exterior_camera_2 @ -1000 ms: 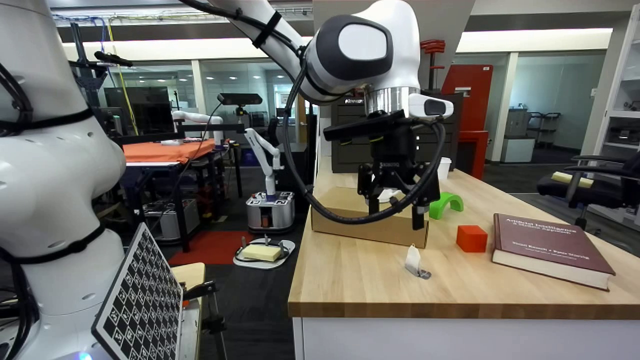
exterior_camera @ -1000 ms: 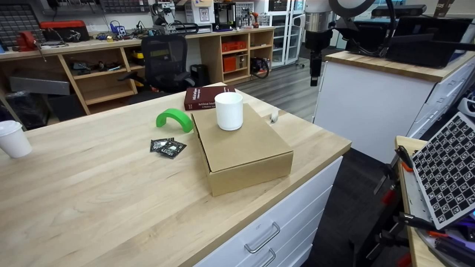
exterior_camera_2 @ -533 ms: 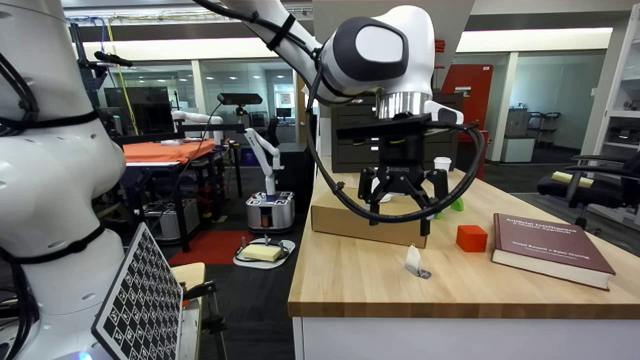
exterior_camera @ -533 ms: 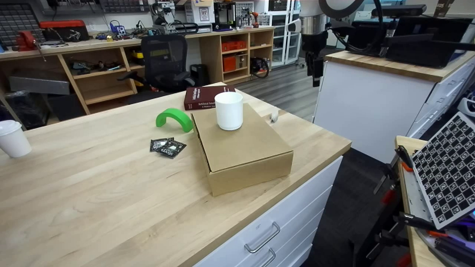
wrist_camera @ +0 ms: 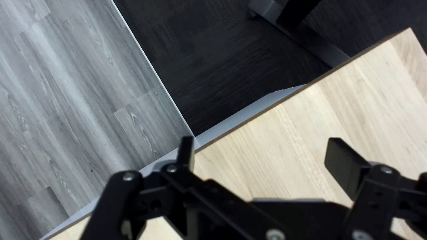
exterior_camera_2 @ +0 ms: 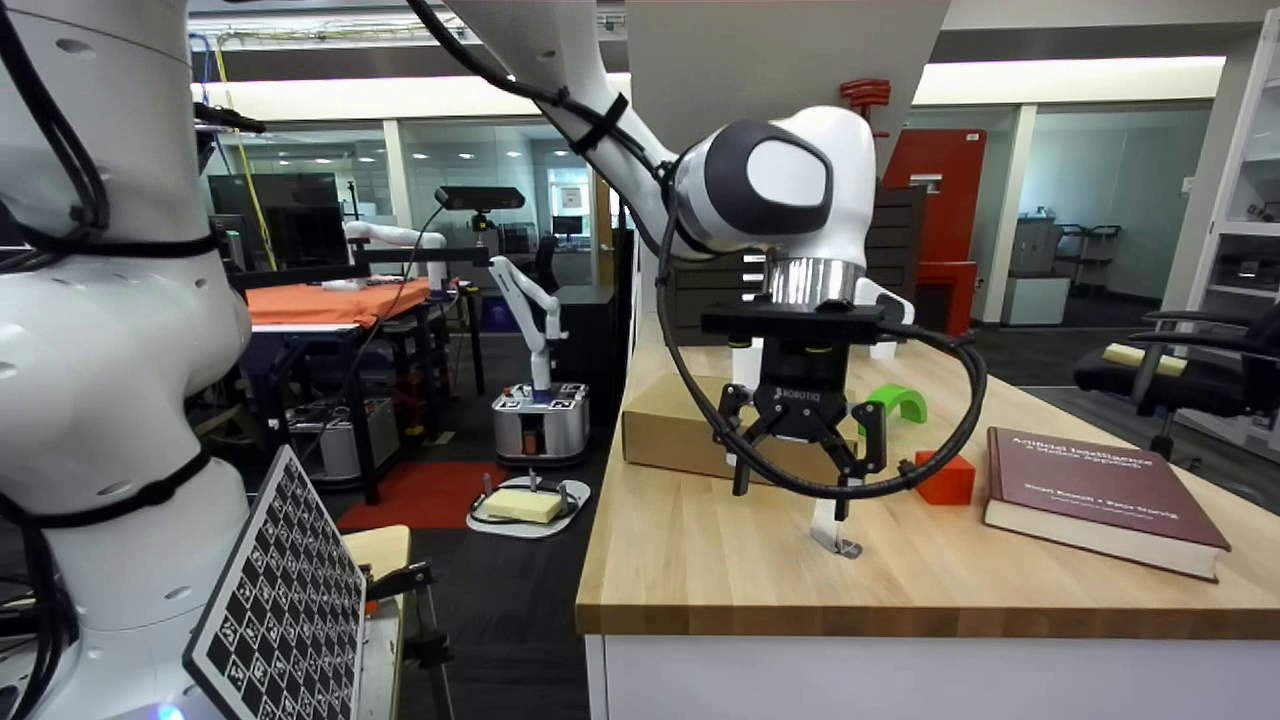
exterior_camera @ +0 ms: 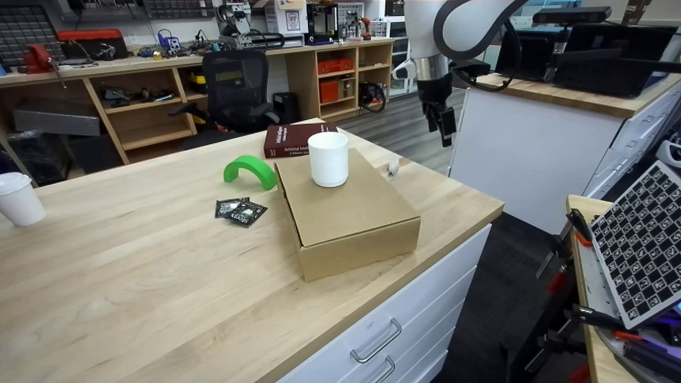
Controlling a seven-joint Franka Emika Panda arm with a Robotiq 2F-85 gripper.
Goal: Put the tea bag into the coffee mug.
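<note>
On the tabletop (exterior_camera_2: 690,545), lower than and apart from the spread pincer (exterior_camera_2: 791,502), sits the tea bag (exterior_camera: 393,167).

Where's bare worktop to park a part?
Bare: broad patch between white cup, dark packets and cardboard box; smaller corner patch bordered by box and tea bag, claw hangs near. Crowded: around green arch, red cube and maroon book.

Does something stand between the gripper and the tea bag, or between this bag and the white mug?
Nothing visible stands between the open gripper and the tea bag. Toward the mug, the side of the cardboard box beneath it rises, so the tea bag probably needs lifting.
</note>
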